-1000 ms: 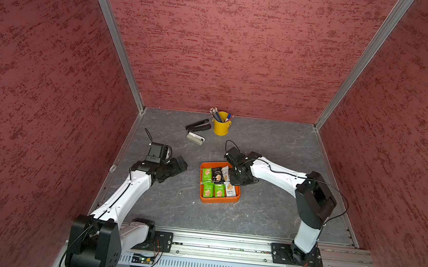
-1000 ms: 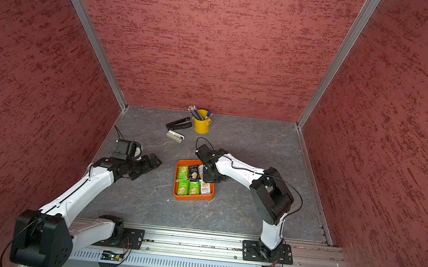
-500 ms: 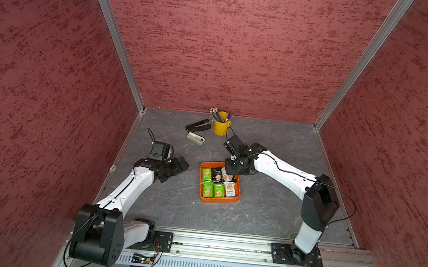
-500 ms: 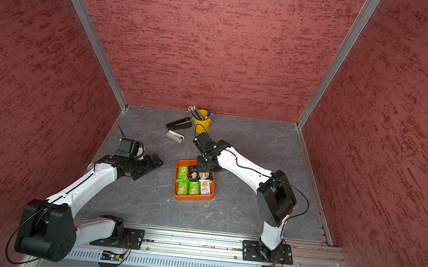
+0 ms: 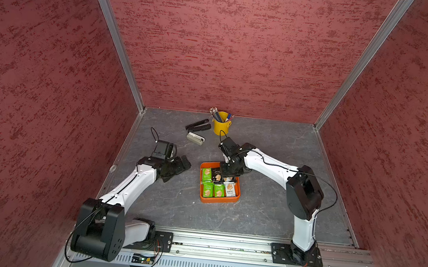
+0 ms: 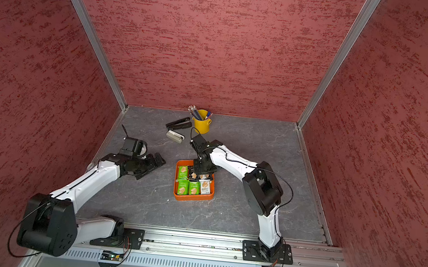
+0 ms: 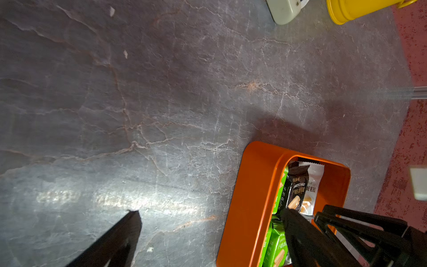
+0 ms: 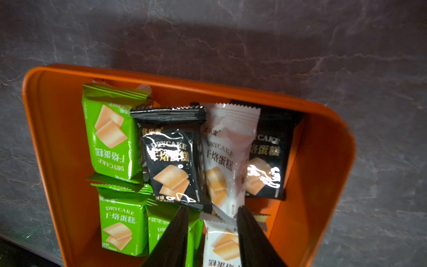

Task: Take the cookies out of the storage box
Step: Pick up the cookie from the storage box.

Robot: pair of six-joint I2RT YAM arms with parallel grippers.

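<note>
Found all small sealed cookie packets (image 8: 171,161) inside shallow orange plastic box (image 8: 57,138), none on grey table (image 5: 268,198). Noted right end effector (image 8: 211,208) parted over them, left end effector (image 5: 177,169) spread wide.

Box (image 5: 218,201) on desk (image 5: 268,198), centre; cookies (image 5: 214,189) inside. My right claw (image 8: 212,209) over its back row; left claw (image 5: 177,170) left of box. Cup (image 5: 221,127) behind box, stapler (image 5: 198,125) left of cup, small device (image 5: 195,138) before stapler.

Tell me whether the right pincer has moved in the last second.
Yes. In a top view the right pincer has shifted from the far right corner of the storage box inward, over the cookies at its far middle.
</note>
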